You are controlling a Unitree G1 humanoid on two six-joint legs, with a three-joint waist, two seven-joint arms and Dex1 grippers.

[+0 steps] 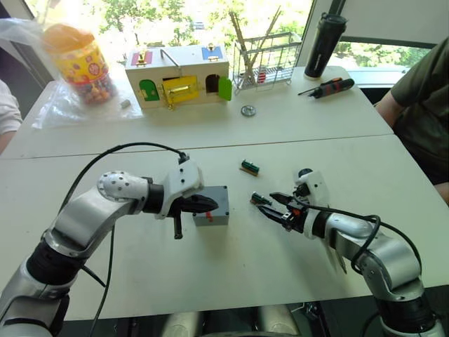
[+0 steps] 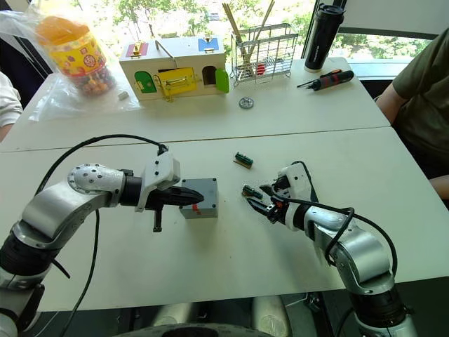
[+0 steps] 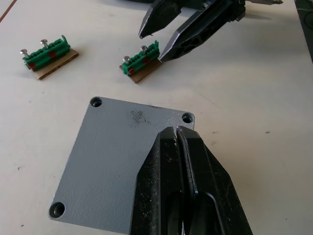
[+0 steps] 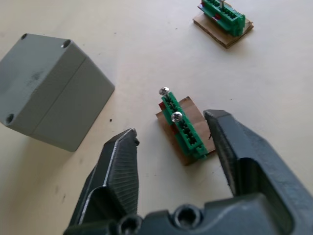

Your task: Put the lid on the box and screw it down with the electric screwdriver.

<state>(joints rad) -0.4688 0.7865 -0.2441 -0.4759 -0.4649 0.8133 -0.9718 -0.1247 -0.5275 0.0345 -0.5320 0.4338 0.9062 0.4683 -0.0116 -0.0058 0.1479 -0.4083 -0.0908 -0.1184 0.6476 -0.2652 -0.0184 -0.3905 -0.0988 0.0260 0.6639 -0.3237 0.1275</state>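
Smooth white table bears matte grey cuboid box, flat lid on.

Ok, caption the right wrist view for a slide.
Open right gripper poised around a green screw holder, the lidded box standing apart beside it.

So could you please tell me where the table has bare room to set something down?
Bare: the near table edge between the arms. Crowded: between the box and right gripper, and the far row by the wooden box.
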